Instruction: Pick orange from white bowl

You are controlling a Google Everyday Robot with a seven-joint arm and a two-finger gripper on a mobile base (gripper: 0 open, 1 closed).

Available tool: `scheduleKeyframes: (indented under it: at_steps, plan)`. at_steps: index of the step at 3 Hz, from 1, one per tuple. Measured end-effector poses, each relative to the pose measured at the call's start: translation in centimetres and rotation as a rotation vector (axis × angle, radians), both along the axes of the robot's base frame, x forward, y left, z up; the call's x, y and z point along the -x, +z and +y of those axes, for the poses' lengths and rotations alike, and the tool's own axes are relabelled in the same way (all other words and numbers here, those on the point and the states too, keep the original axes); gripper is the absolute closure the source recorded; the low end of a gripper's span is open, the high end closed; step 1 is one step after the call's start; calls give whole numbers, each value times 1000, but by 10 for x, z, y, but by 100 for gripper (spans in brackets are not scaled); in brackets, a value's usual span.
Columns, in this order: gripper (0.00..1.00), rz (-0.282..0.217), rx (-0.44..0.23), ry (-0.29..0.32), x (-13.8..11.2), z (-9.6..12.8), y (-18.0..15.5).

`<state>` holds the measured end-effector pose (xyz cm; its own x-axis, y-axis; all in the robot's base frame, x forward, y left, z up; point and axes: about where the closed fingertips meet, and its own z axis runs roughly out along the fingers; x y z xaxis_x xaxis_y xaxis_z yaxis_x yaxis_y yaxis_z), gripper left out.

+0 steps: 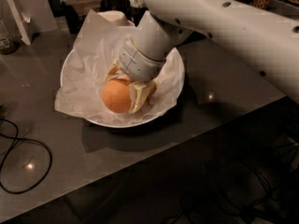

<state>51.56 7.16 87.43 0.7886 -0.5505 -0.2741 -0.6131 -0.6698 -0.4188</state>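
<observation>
The orange (116,96) lies in the wide white bowl (100,121), on crumpled white paper (88,78) that lines it. The bowl stands on a grey table (219,97). My gripper (126,85) reaches down into the bowl from the upper right. Its cream fingers (140,96) stand on either side of the orange, shut on it. A sliver of a second orange thing (152,88) shows behind the right finger, mostly hidden. The white arm (224,17) covers the bowl's far right side.
A small cream upturned bowl (112,17) sits just behind the white bowl. A black cable (28,167) loops on the table at the left. A white stand (18,13) is at the back left. The table's front edge (154,157) runs diagonally, with dark floor and cables below.
</observation>
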Motion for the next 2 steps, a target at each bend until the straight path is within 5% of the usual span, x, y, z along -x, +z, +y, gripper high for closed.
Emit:
scheduleKeyframes:
  at_steps: [1, 2]
  plan:
    - [100, -32, -191, 12, 1, -11, 45]
    - [100, -50, -394, 89, 8, -24, 93]
